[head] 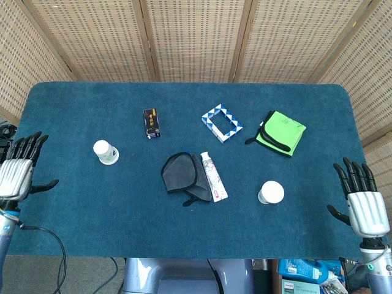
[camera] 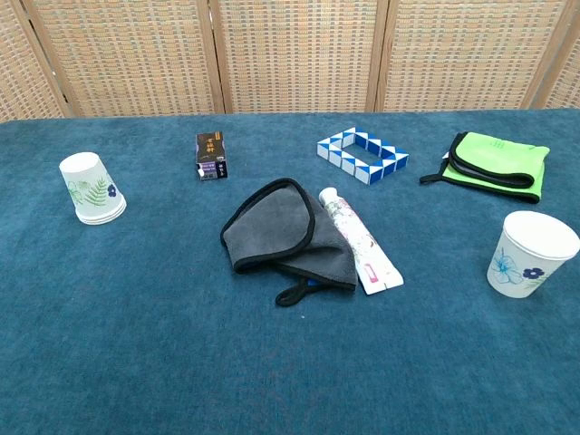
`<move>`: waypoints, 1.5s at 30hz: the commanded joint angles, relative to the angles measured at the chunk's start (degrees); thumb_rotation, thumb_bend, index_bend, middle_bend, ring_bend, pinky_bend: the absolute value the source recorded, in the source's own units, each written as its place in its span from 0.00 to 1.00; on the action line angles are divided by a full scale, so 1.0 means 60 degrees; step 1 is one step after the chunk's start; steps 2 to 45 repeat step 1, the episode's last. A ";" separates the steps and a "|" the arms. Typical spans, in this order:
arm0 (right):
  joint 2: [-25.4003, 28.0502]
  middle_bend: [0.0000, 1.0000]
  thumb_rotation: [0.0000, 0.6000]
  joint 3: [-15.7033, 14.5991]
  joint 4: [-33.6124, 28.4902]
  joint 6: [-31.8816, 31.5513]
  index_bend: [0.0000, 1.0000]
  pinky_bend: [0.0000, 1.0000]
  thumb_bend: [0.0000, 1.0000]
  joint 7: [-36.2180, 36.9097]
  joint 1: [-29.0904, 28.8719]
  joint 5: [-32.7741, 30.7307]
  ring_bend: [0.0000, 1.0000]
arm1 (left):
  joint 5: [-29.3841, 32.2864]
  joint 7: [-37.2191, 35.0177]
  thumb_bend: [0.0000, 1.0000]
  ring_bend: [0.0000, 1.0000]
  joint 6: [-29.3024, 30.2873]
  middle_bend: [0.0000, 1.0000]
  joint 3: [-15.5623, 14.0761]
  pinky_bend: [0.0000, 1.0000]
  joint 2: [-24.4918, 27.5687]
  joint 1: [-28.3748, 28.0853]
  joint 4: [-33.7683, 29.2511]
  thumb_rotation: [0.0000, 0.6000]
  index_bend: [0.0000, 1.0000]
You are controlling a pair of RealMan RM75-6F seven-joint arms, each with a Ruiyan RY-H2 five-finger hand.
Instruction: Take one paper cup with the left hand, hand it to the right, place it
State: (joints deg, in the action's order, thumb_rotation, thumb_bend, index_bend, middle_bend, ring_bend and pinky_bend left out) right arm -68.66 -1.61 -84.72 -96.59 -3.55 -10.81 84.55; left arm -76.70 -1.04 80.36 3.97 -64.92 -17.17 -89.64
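Note:
A white paper cup (head: 271, 192) (camera: 531, 254) with a blue flower print stands upright, mouth up, on the blue table at the front right. A stack of paper cups (head: 105, 152) (camera: 91, 188) stands upside down at the left. My left hand (head: 17, 173) hovers at the table's left edge, fingers spread, holding nothing. Off the front right corner, my right hand (head: 362, 204) is also spread and empty. Neither hand shows in the chest view.
A grey cloth (head: 183, 174) and a toothpaste tube (head: 213, 176) lie mid-table. Behind them are a small black box (head: 151, 122), a blue-white folding puzzle ring (head: 221, 123) and a green pouch (head: 282, 131). Wicker screens stand behind the table.

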 commanded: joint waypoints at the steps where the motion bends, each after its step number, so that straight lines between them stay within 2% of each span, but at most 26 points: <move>1: 0.0073 0.00 1.00 -0.0026 -0.0155 -0.0203 0.00 0.00 0.00 0.0118 0.0228 0.0084 0.00 | -0.0246 0.0443 0.17 0.00 0.0718 0.00 -0.0311 0.00 0.0188 0.0578 -0.0564 1.00 0.00; 45: 0.0073 0.00 1.00 -0.0026 -0.0155 -0.0203 0.00 0.00 0.00 0.0118 0.0228 0.0084 0.00 | -0.0246 0.0443 0.17 0.00 0.0718 0.00 -0.0311 0.00 0.0188 0.0578 -0.0564 1.00 0.00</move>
